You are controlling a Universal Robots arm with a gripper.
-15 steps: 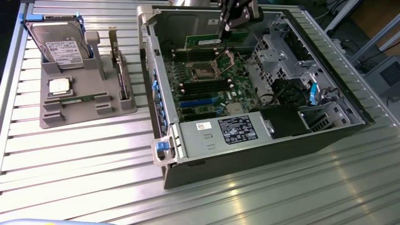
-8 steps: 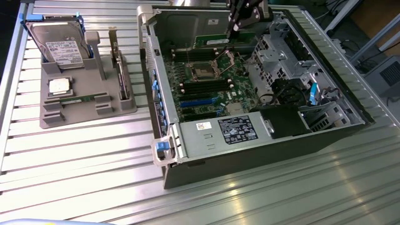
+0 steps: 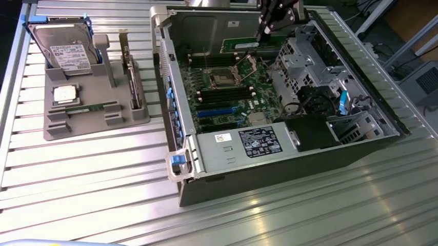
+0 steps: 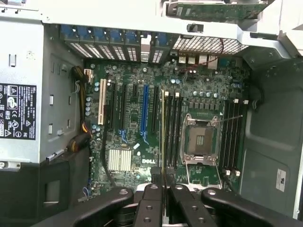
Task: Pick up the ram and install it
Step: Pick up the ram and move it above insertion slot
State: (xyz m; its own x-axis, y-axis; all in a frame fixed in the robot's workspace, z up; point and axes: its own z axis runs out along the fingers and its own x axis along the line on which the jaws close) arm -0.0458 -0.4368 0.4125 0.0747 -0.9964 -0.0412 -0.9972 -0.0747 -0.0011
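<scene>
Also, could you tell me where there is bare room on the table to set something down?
Bare slatted table lies on the exterior camera's side of the grey holder and of the computer case. The strip between them is narrow. The holder is crowded, and the gripper holds the ram over the packed case.

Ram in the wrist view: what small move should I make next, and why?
Probably a slow, short descent. The end effector is shut on the ram, which hangs edge-on, parallel to the empty memory slots beside the CPU socket and roughly over the nearest one, but above the board. Whether it is exactly centred I cannot tell.
</scene>
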